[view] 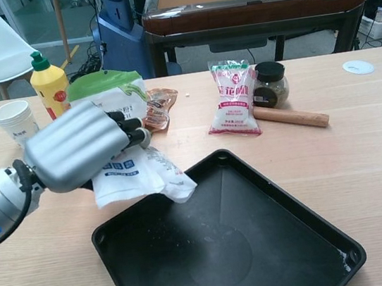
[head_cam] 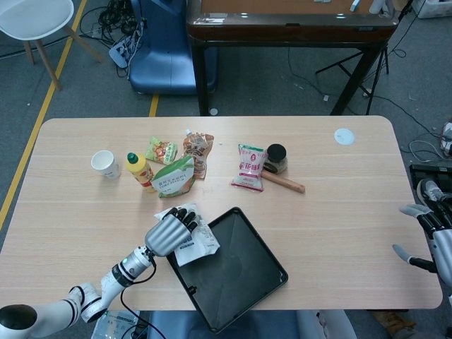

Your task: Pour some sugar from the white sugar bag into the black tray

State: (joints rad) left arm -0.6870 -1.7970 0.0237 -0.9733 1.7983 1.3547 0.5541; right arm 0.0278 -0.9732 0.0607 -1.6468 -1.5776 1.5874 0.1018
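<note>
My left hand (head_cam: pixel 168 234) (view: pixel 76 145) grips the white sugar bag (head_cam: pixel 197 240) (view: pixel 139 177) and holds it tipped downward. The bag's lower corner hangs over the far-left edge of the black tray (head_cam: pixel 233 272) (view: pixel 255 248). A thin dusting of white grains lies on the tray floor. My right hand (head_cam: pixel 432 240) stays at the far right beyond the table edge, fingers spread and holding nothing; the chest view does not show it.
Behind the left hand stand a green-and-white bag (head_cam: pixel 173 178) (view: pixel 109 90), a yellow bottle (head_cam: pixel 138 167) (view: pixel 48 81), a paper cup (head_cam: pixel 106 163) (view: pixel 16 121) and snack packets (head_cam: pixel 198 150). A pink-white bag (head_cam: pixel 250 168) (view: pixel 234 98), a dark jar (head_cam: pixel 276 158) (view: pixel 269 84) and a wooden stick (view: pixel 292 117) sit mid-table.
</note>
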